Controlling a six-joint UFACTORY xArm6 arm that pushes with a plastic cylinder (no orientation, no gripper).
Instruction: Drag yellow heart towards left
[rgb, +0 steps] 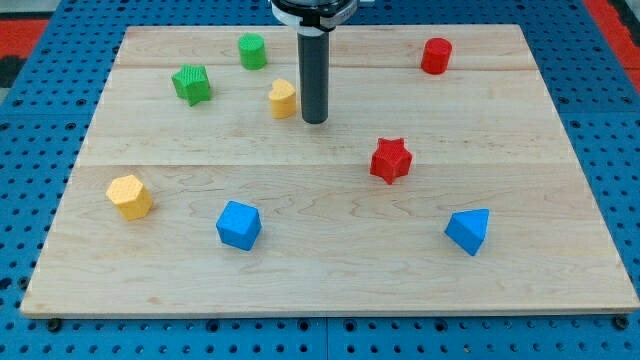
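Note:
The yellow heart (283, 98) lies on the wooden board (330, 270) in the upper middle. My tip (314, 121) stands just to the heart's right, very close to it or touching; I cannot tell which. The rod rises straight up from there to the view's top edge.
A green star (191, 84) and a green cylinder (252, 51) lie left of the heart. A red cylinder (435, 56) is at upper right, a red star (391, 160) at centre right. A yellow hexagon (130, 196), a blue block (238, 225) and a blue triangular block (469, 231) lie lower down.

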